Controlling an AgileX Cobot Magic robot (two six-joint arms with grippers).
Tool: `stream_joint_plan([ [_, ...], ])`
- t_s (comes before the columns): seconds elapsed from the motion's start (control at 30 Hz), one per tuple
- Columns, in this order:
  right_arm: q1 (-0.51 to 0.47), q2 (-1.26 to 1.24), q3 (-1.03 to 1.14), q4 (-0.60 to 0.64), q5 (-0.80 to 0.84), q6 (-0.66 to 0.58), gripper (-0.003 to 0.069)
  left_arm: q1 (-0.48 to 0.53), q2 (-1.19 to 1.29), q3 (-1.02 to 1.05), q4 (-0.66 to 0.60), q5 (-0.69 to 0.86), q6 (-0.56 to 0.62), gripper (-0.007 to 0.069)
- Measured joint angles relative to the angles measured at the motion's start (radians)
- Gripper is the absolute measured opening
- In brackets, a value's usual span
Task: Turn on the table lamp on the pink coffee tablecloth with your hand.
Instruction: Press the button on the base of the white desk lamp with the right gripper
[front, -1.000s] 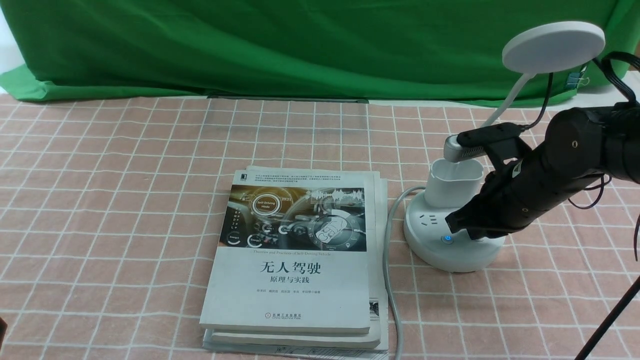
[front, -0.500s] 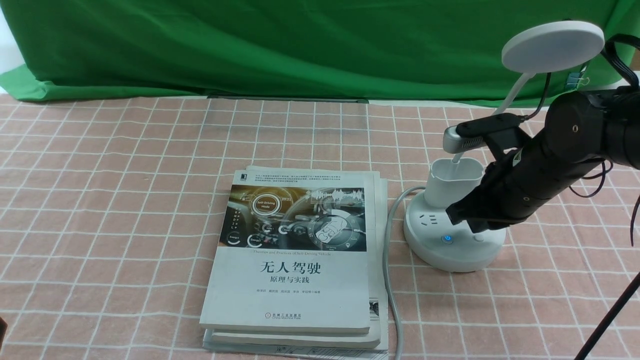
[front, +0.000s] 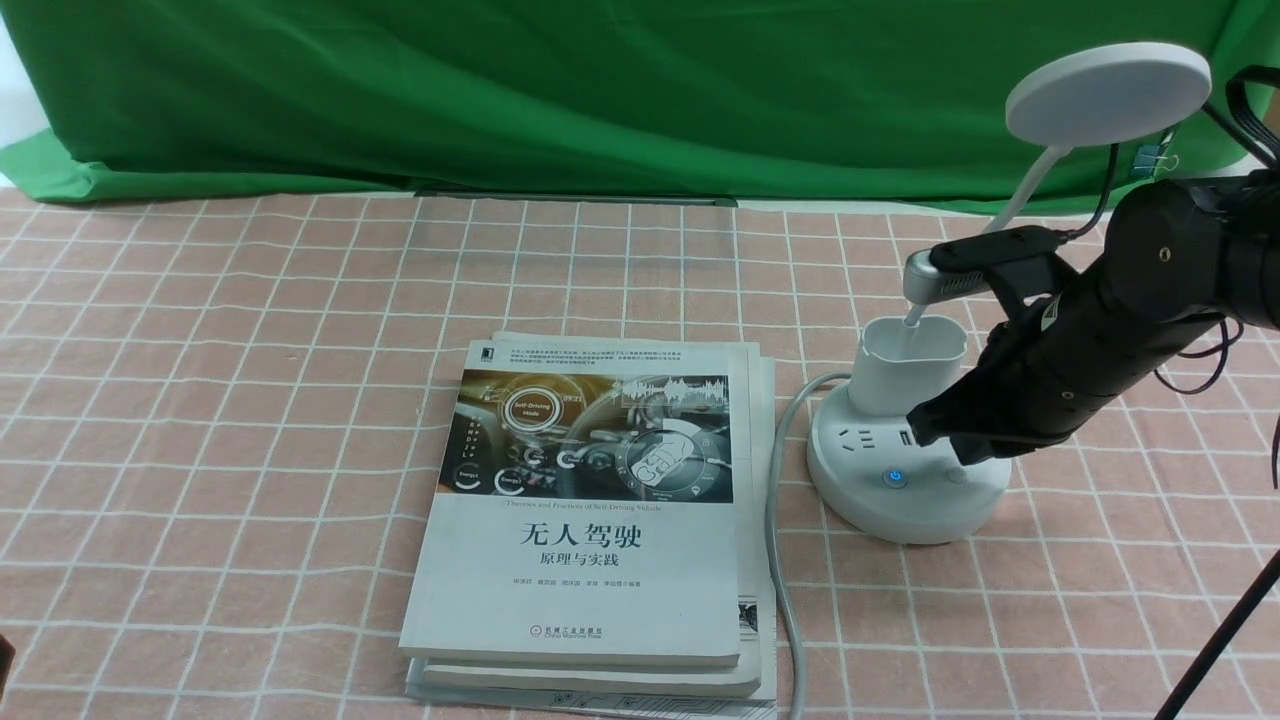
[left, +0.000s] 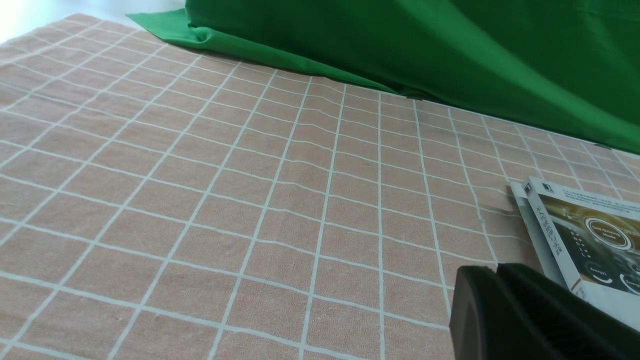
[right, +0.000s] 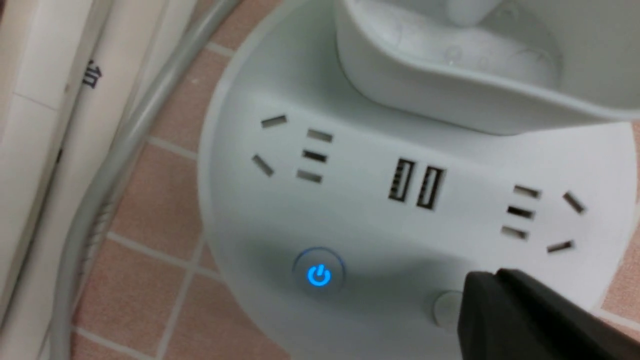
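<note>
The white table lamp (front: 905, 495) stands on the pink coffee tablecloth (front: 220, 400) at the right, its disc head (front: 1107, 92) raised on a thin neck. Its round base (right: 380, 240) shows sockets, a button lit blue (right: 319, 275) and a plain white button (right: 446, 310). My right gripper (front: 925, 430), the hand, is shut and hovers just above the base, its tip (right: 482, 287) over the edge of the plain button. My left gripper (left: 492, 272) is shut and empty, low over the cloth near the books; it is out of the front view.
A stack of books (front: 590, 520) lies left of the lamp, and its corner shows in the left wrist view (left: 580, 235). The lamp's grey cable (front: 785, 580) runs between books and base toward the front edge. A green cloth (front: 560, 90) hangs behind. A black rod (front: 1215, 640) slants at the front right.
My right gripper has lifted off the lamp base and drawn back to the right, uncovering the plain button. The blue button stays lit. The disc head looks the same.
</note>
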Motion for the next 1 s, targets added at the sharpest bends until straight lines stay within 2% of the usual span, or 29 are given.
stream_joint_plan([
  [1.0, 0.000, 0.038, -0.008, 0.015, 0.013, -0.003, 0.0035, 0.000, 0.000, 0.000, 0.000, 0.000, 0.002, 0.0019],
])
